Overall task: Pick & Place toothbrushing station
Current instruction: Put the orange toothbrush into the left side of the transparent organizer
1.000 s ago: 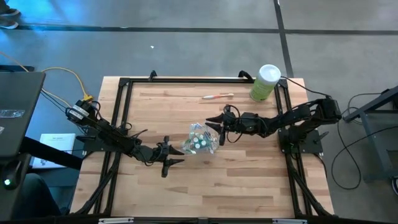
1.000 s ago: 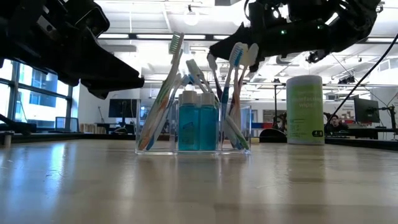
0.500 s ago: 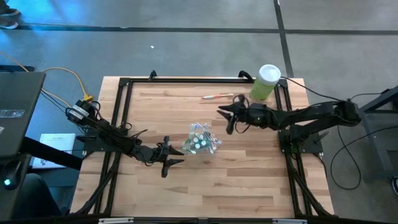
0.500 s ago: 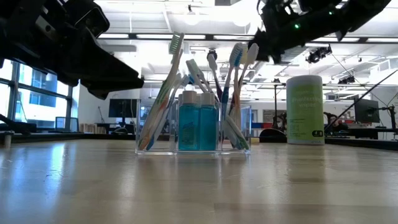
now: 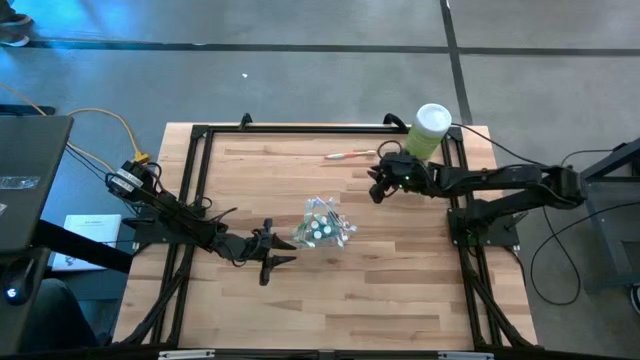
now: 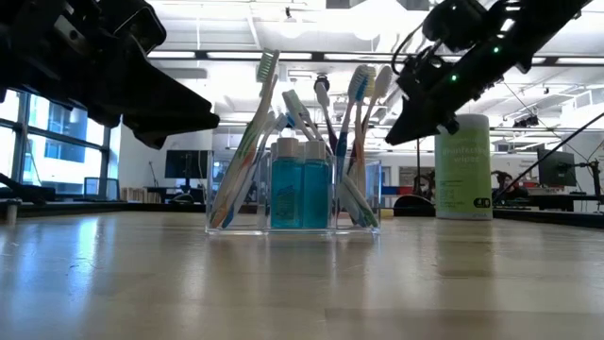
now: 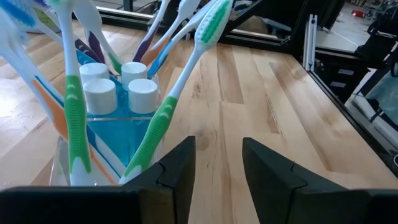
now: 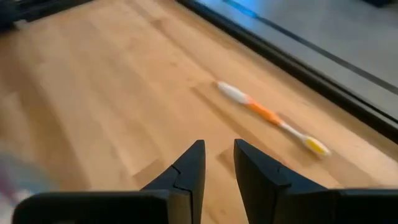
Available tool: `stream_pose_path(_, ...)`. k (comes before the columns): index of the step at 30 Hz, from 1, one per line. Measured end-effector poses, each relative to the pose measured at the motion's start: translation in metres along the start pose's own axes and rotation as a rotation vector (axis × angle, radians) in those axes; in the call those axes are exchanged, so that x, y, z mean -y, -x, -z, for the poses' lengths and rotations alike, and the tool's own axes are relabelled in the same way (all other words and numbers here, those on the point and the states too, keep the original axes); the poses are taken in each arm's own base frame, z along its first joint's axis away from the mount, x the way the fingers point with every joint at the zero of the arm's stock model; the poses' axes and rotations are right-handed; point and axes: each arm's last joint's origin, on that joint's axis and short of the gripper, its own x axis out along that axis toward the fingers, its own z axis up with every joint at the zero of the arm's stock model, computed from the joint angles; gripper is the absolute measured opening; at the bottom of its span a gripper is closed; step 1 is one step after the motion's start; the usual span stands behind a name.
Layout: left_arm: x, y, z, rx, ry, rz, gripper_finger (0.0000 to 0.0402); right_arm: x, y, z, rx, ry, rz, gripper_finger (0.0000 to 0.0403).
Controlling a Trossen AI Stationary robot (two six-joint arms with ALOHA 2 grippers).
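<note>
1. Your right gripper (image 5: 378, 186) hangs over the far part of the table (image 5: 400, 290), and its wrist view shows the two fingers (image 8: 186, 171) a narrow gap apart with nothing between them.
2. Just ahead of that gripper lies a loose toothbrush (image 8: 270, 117) (white handle, orange middle, yellow tip), flat on the wood and clear of the fingers; from above it shows as a thin pale stick (image 5: 350, 154) near the far edge.
3. Beside the right gripper, on its outer side, stands a tall pale-green canister (image 5: 427, 132) with a white lid, upright at the table's far corner.
4. Your left gripper (image 5: 283, 247) sits low, close to the clear cup (image 6: 293, 196), with its fingers (image 7: 177, 168) apart and empty; the cup is just in front of them, not touched.
5. The cup stands upright near the middle of the table, well apart from the right gripper. It holds several toothbrushes (image 6: 253, 142) leaning outward, heads up, and small blue tubes (image 7: 112, 102) with white caps standing together in the middle.
6. In the left wrist view one green-and-white brush (image 7: 180, 93) leans out of the cup toward the left fingers.
</note>
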Motion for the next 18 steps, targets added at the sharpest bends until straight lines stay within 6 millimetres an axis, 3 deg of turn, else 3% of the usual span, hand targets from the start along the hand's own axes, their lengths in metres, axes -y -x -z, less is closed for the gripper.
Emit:
stream_pose_path(4,0.0013,0.0006,0.0001,0.001,0.001,0.006,0.0129,0.0019,-0.0037,0.0020,0.003,-0.016,0.072,0.0076)
stream_pose_path(18,0.0016,0.0006,-0.0002,0.005,0.010,0.009,0.0129,0.0011,-0.0044,0.0041,-0.026,0.079,0.043,0.0085)
